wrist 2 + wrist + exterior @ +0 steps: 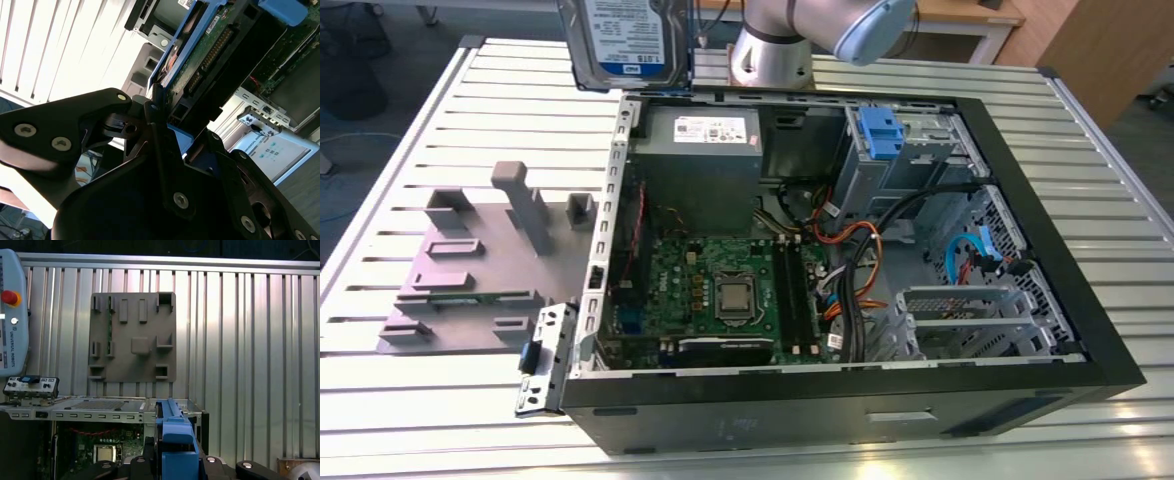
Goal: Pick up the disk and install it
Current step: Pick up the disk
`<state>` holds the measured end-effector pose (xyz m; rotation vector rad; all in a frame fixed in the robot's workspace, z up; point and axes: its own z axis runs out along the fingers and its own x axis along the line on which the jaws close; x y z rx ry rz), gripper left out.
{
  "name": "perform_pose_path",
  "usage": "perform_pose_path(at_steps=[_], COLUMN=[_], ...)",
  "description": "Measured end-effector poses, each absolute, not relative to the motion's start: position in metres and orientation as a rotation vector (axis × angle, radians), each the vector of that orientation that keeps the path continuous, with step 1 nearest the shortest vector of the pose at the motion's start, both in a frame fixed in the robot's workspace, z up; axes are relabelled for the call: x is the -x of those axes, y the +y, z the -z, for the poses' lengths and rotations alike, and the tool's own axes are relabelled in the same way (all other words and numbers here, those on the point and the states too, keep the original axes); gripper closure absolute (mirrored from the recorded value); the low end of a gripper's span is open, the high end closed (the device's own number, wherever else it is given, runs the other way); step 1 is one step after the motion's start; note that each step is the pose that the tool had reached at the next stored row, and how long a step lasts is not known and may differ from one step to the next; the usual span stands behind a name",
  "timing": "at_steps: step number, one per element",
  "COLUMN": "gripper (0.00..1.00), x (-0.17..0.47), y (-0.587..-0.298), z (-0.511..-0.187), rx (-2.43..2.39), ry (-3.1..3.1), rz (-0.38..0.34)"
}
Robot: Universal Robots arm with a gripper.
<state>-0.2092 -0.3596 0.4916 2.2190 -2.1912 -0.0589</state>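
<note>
The disk (628,40), a silver drive with a white-and-blue label in a blue carrier, hangs upright in the air above the far edge of the open computer case (854,400), toward the exterior view's left. In the second wrist view my gripper (180,131) is shut on the disk (200,55), its black fingers (152,112) clamping the carrier's edge; the drive's green circuit board and connector face the camera. In the first wrist view the disk (174,437) appears edge-on between the gripper (175,462) fingers, over the case's rim.
Inside the case lie a grey power supply (700,150), a motherboard (720,290), cables and a drive bay with a blue bracket (881,135). A grey fixture plate (467,270) sits on the slatted table (400,420) beside the case. A teach pendant (12,315) is nearby.
</note>
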Motion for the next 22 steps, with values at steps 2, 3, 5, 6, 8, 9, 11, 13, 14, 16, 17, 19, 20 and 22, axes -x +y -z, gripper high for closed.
perform_pose_path(at_steps=[2,3,5,6,8,9,11,13,14,16,17,19,20,22], gripper=[0.64,0.64,0.64,0.64,0.64,0.64,0.64,0.64,0.64,0.64,0.64,0.64,0.64,0.64], x=[0.207,0.206,0.203,0.202,0.200,0.199,0.197,0.194,0.193,0.191,0.190,0.188,0.187,0.185], y=[-0.360,-0.360,-0.359,-0.359,-0.359,-0.359,-0.359,-0.359,-0.359,-0.359,-0.359,-0.359,-0.359,-0.359], z=[-0.492,-0.492,-0.492,-0.492,-0.492,-0.492,-0.492,-0.492,-0.492,-0.492,-0.492,-0.492,-0.492,-0.492], rx=[-2.219,-2.219,-2.219,-2.219,-2.219,-2.219,-2.219,-2.219,-2.219,-2.219,-2.219,-2.219,-2.219,-2.219], ry=[-2.191,-2.191,-2.191,-2.191,-2.191,-2.191,-2.191,-2.191,-2.191,-2.191,-2.191,-2.191,-2.191,-2.191], rz=[0.059,0.059,0.059,0.059,0.059,0.059,0.059,0.059,0.059,0.059,0.059,0.059,0.059,0.059])
